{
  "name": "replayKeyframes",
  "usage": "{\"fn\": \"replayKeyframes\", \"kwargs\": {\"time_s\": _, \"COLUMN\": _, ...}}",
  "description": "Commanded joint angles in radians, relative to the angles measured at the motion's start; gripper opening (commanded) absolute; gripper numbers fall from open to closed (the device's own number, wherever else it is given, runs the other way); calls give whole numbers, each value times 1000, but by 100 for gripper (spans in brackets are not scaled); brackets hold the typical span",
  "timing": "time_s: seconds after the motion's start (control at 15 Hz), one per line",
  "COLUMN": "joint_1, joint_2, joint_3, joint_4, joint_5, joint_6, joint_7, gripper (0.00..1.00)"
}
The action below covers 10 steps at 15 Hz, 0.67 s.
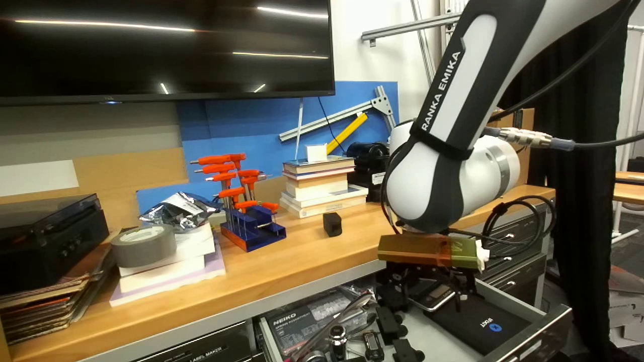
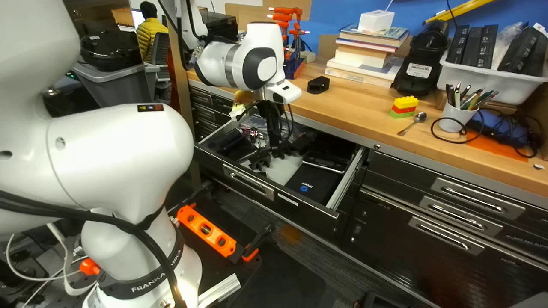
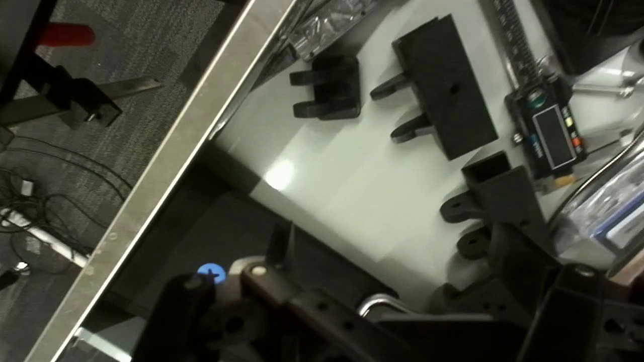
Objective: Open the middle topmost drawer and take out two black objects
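I have the pincer (image 3: 392,241) spread wide along the bottom of the wrist view, with nothing in its grip. It hangs over the drawer (image 2: 299,214), which stands pulled out at the middle of the frame in an exterior view. A small black part (image 1: 332,224) sits on the desk (image 1: 302,246), just below the centre of an exterior view, near a stack of books (image 1: 322,188).

In the wrist view I see three more inside the drawer: a short black part (image 3: 337,88) at the upper middle, a longer black part (image 3: 448,85) to its right, and a hollow black part (image 3: 508,191) at the right, partly covered by a finger (image 3: 523,264). Whether those last two touch, I cannot tell, nor which two parts the task means. A caliper (image 3: 553,136) lies at the right, a flat black case (image 3: 201,231) at the lower left.
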<state>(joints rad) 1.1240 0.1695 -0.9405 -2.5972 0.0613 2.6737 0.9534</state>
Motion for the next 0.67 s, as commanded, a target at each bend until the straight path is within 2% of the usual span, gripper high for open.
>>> {"fn": "replayKeyframes", "kwargs": {"time_s": 0.0, "joint_1": -224, "joint_2": -72, "joint_3": 251, "joint_4": -16, "joint_5": 32, "joint_6": 38, "joint_7": -170, "gripper": 100}}
{"fn": "replayKeyframes", "kwargs": {"time_s": 0.4, "joint_1": -628, "joint_2": -51, "joint_3": 733, "joint_4": -18, "joint_5": 170, "joint_6": 31, "joint_7": -506, "gripper": 100}}
{"fn": "replayKeyframes", "kwargs": {"time_s": 0.6, "joint_1": -792, "joint_2": 1, "joint_3": 931, "joint_4": 11, "joint_5": 278, "joint_6": 15, "joint_7": -712, "gripper": 100}}
